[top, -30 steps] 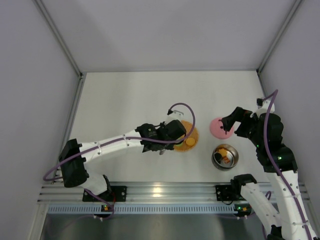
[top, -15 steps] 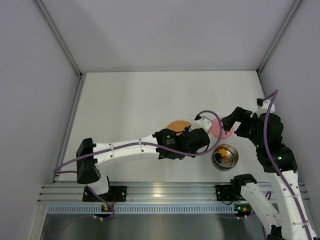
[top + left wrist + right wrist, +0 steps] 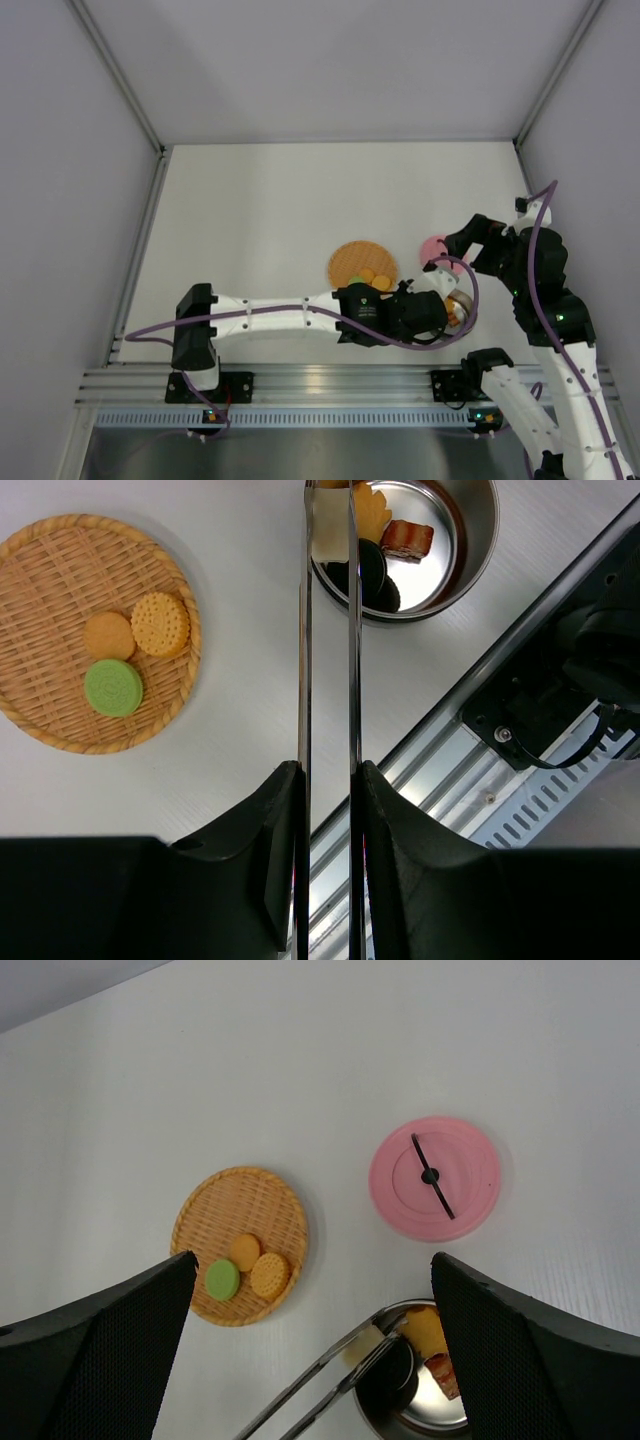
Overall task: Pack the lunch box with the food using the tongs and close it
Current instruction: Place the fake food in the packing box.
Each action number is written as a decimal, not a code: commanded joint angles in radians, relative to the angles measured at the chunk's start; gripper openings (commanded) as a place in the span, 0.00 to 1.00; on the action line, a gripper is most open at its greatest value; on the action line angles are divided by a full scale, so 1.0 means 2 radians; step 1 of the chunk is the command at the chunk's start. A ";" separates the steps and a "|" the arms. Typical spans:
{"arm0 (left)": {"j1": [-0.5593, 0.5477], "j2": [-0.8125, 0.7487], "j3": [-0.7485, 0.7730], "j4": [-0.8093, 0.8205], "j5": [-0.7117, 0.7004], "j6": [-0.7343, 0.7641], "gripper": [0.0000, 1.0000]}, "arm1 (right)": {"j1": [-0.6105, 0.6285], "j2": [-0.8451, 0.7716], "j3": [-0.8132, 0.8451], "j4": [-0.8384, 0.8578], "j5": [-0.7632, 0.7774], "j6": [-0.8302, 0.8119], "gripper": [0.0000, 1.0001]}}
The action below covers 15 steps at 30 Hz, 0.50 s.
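Note:
My left gripper (image 3: 328, 770) is shut on the silver tongs (image 3: 305, 660), whose tips reach over the rim of the steel lunch box (image 3: 470, 560) and pinch a pale yellow piece (image 3: 368, 1346). An orange-yellow piece (image 3: 372, 515), a reddish one (image 3: 407, 538) and a dark one (image 3: 372, 570) lie inside it. A green (image 3: 112, 687), an orange (image 3: 108, 636) and a yellow piece (image 3: 160, 625) sit on the woven mat (image 3: 60, 590). The pink lid (image 3: 435, 1177) lies flat on the table behind the lunch box. My right gripper (image 3: 312, 1260) hovers high above, open and holding nothing.
The aluminium rail (image 3: 470, 770) and the right arm's base (image 3: 560, 700) run just in front of the lunch box. Side walls (image 3: 140, 220) and a back wall (image 3: 340, 70) enclose the white table (image 3: 250, 200).
My left arm has swung right from over the mat to the lunch box, carrying the tongs. The mat and its pieces are uncovered again. The right arm has not moved.

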 commanded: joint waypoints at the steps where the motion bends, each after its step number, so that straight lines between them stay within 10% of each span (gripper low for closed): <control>1: -0.005 0.004 0.020 0.020 -0.003 0.004 0.26 | -0.009 -0.001 0.004 -0.010 0.007 -0.005 1.00; 15: -0.010 0.008 0.010 0.043 0.017 0.017 0.43 | -0.009 0.002 0.009 -0.011 0.008 -0.006 0.99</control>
